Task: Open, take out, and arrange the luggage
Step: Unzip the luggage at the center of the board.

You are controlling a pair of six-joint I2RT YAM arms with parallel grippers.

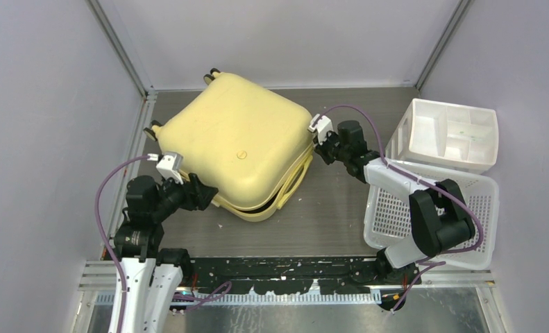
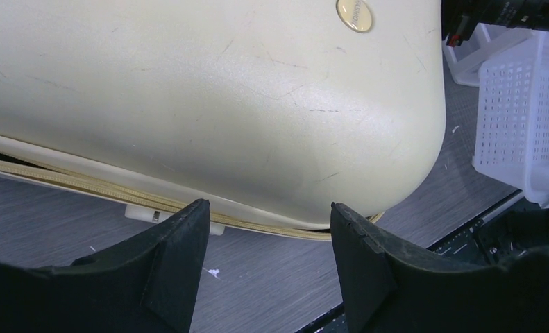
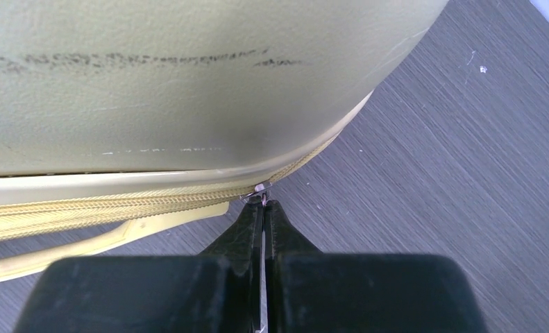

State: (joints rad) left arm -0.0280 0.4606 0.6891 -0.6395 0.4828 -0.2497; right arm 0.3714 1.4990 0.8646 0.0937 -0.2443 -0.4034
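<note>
At right gripper: closed tight, its black fingers pinching the small metal zip pull at their tips.
Right gripper place: against the right corner of the luggage, low at the seam, as seen from above.
Zip: pale yellow teeth run left from the pull under the shell's lower edge; to the right of the pull it curves up around the corner.
Handle: a pale yellow strap lies just below the zip, to the left of the right gripper.
Left gripper: open, fingers spread with nothing between them.
Left gripper place: at the near-left edge of the luggage, pointing at it; whether it touches cannot be told.
Luggage place: lying flat on the tabletop, left of centre, turned corner-on to the arms, between the two grippers.
Luggage state: a dark gap shows between the shells at the near corner, with the handle looping out beside it.
Shell: scuffed pale yellow, with a round badge on top.
Wheels: dark, at the far-left edge.
Basket: white, perforated, on the near right of the tabletop, under the right arm.
Bin: white, with compartments, just beyond the basket on the far right.
</note>
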